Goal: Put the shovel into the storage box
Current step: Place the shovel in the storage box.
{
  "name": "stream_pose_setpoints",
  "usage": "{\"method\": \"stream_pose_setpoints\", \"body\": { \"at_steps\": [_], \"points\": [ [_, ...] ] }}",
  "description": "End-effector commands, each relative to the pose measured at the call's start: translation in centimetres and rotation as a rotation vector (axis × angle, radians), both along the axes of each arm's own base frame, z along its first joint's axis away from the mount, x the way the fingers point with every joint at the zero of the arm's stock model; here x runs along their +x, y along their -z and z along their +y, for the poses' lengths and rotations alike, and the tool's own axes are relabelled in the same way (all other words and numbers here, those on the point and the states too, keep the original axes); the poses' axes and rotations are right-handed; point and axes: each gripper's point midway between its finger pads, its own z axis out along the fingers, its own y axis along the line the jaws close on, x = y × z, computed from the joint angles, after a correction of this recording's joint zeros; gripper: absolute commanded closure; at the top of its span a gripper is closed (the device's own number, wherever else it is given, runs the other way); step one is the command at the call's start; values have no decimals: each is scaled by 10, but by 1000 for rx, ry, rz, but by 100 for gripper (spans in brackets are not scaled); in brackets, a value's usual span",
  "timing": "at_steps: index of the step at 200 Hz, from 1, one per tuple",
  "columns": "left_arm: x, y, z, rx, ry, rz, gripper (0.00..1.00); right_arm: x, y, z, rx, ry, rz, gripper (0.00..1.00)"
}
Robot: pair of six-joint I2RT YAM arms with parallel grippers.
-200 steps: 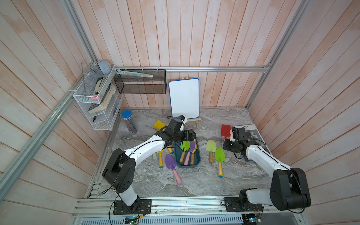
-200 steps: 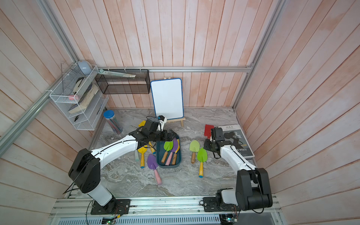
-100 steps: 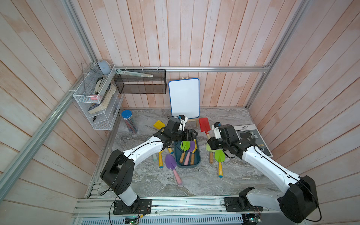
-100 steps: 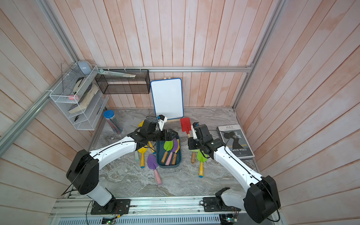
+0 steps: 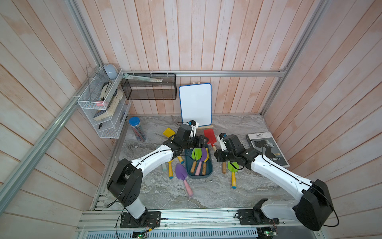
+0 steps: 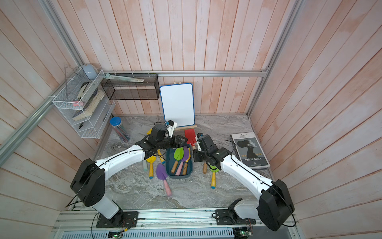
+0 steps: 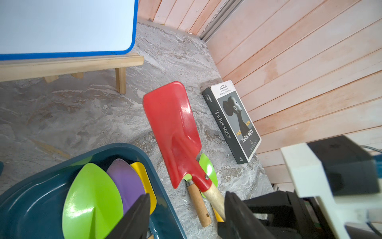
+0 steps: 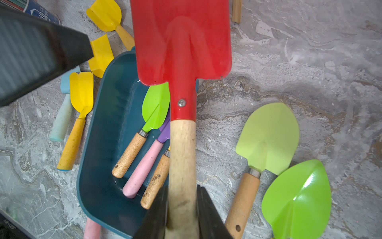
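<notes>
Heads up, here's what you've got on the marble table [image 5: 227,192]: the whiteboard [image 5: 195,103] stands at the back wall and the "Twins story" book [image 5: 266,149] lies flat by the right wall. The teal storage box [image 5: 199,176] sits mid-table with three shovels already in it (green blade, purple blade with a pink handle, yellow blade). Your right gripper [image 8: 182,198] is clamped on the wooden handle of the red shovel [image 5: 209,136] and holds it up off the table. Its square blade points toward the whiteboard, past the box's far right corner, so it's not in the box yet. Your left gripper [image 7: 187,195] hangs over the far end of the box with its jaws apart and nothing between them; the red shovel's handle is just beside one finger [image 7: 237,215]. Two green shovels [image 8: 268,136] lie right of the box, a purple one [image 5: 182,172] lies by its near left corner, and yellow ones [image 8: 81,93] lie left of it.
</notes>
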Motion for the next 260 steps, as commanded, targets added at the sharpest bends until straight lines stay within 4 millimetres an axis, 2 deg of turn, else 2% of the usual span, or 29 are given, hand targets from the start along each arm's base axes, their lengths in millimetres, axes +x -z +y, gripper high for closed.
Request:
{"method": "stream_pose_setpoints", "body": {
  "at_steps": [1,131,200,260],
  "points": [
    [12,7,2,19,-44,1,43,8,-18,4,24,27,-42,100],
    [28,14,-6,-1,-74,5,54,4,-21,14,34,12,-39,100],
    [33,20,-6,3,-93,8,68,4,-23,18,35,6,-41,100],
    [36,23,-9,-2,-94,13,75,4,-24,19,34,2,-39,100]
  ]
}}
